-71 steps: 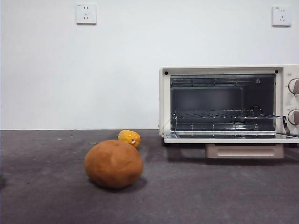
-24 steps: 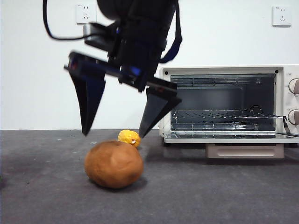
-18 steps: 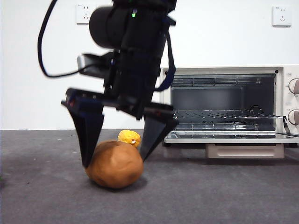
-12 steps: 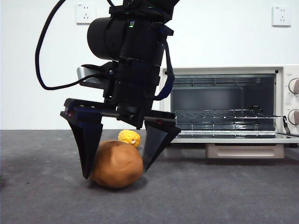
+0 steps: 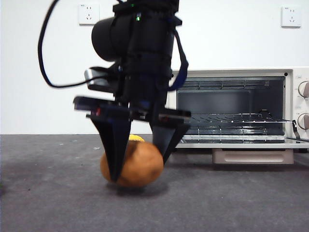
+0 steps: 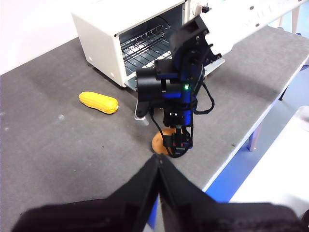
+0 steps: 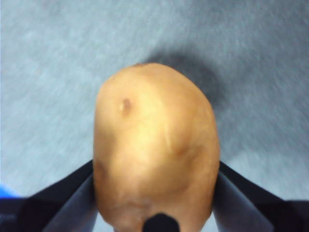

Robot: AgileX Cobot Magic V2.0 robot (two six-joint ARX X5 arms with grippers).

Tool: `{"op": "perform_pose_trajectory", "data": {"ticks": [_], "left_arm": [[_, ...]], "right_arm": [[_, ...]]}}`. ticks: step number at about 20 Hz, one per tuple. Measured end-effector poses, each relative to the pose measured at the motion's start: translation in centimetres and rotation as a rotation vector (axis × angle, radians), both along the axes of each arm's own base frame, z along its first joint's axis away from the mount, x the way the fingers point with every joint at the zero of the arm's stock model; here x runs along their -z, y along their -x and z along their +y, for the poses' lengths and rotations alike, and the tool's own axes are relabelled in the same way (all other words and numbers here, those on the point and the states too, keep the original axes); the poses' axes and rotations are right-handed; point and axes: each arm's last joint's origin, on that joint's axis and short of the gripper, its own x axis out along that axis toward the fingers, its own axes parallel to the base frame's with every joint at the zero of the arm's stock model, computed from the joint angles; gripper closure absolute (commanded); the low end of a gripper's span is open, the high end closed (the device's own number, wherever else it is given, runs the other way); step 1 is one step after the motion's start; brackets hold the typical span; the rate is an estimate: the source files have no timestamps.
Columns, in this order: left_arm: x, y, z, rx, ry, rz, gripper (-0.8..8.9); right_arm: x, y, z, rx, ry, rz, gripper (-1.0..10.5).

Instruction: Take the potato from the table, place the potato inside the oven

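Potato [image 5: 137, 164]: smooth, matte, orange-brown oval lump with one small dark spot; lower centre of the front view, low over the table.
Long axis: in the right wrist view it runs lengthwise between the jaws, away from the camera.
Right gripper [image 5: 140, 162]: black wedge-shaped jaws pinching the potato on both flanks.
Left gripper [image 6: 158, 166]: jaws pressed together, well apart from the work.
Table [image 5: 241, 203]: flat, dark grey, speckled.
Oven [image 5: 231, 111]: cream-white box at right, door down, wire rack inside.
Yellow corn cob: elongated, bumpy, lying beside the oven.
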Motion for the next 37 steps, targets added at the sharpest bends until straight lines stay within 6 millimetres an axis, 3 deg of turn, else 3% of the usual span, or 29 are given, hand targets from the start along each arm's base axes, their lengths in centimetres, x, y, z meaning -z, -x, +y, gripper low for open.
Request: {"op": "perform_pose_trajectory", "data": {"ticks": [9, 14, 17, 22, 24, 29, 32, 37], "left_arm": [[0.0, 0.0, 0.0, 0.000, 0.000, 0.000, 8.21], [0.0, 0.0, 0.0, 0.000, 0.000, 0.000, 8.21], [0.0, 0.0, 0.0, 0.000, 0.000, 0.000, 8.21], [0.0, 0.0, 0.0, 0.000, 0.000, 0.000, 8.21], [0.0, 0.0, 0.0, 0.000, 0.000, 0.000, 8.21], [0.0, 0.0, 0.0, 0.000, 0.000, 0.000, 8.21], [0.0, 0.0, 0.0, 0.000, 0.000, 0.000, 8.21], [0.0, 0.0, 0.0, 0.000, 0.000, 0.000, 8.21]], "right_arm": [[-7.2, -0.8, 0.9, 0.072, -0.031, -0.037, 8.5], [-10.5, -1.6, -0.2, 0.110, 0.115, -0.242, 8.5], [-10.8, -2.6, -1.5, 0.152, 0.224, -0.326, 8.5], [-11.0, -4.9, -3.9, 0.235, 0.240, -0.324, 8.5], [-11.9, -5.0, -4.8, 0.257, 0.224, -0.338, 8.5], [-16.4, -1.8, -8.6, 0.297, 0.176, -0.433, 8.5], [-16.1, 0.6, -11.5, 0.323, 0.199, -0.477, 8.5], [-14.9, 5.5, -16.0, 0.389, 0.001, -0.639, 8.5]]}}
